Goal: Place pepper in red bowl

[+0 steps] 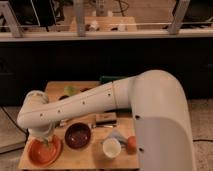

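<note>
The red bowl (41,154) is a wide orange-red bowl at the front left corner of the wooden table (85,159). My gripper (46,139) hangs from the white arm right above the bowl's far rim. A slender green pepper (47,145) shows just under the gripper, reaching down into the bowl. I cannot tell whether the gripper holds it or whether it rests on the bowl.
A darker maroon bowl (78,135) stands right of the red bowl. A white cup (111,148) and an orange ball (131,144) are at the front right. A brown box (106,118) lies mid-table, a pale-green lump (70,91) at the back. My white arm (100,102) spans the table.
</note>
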Motion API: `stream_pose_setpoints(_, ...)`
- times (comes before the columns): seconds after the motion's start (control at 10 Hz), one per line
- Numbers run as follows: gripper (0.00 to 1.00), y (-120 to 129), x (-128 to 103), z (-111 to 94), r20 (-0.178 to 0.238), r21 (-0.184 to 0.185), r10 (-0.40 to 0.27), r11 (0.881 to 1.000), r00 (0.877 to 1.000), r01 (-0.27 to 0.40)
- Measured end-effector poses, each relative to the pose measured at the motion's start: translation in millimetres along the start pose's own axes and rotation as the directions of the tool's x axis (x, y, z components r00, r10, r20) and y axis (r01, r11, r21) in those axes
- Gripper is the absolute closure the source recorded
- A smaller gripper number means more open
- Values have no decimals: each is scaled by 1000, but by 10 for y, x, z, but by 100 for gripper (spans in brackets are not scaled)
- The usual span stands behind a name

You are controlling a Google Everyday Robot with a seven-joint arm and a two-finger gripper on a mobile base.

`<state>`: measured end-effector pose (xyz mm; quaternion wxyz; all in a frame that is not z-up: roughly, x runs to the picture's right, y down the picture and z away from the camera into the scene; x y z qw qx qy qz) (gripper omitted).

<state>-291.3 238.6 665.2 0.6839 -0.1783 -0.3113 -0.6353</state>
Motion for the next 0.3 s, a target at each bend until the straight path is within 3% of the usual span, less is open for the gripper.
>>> stream_pose_setpoints(0.3, 100, -100, -192, 49, 58, 13, -30, 999, 998, 29)
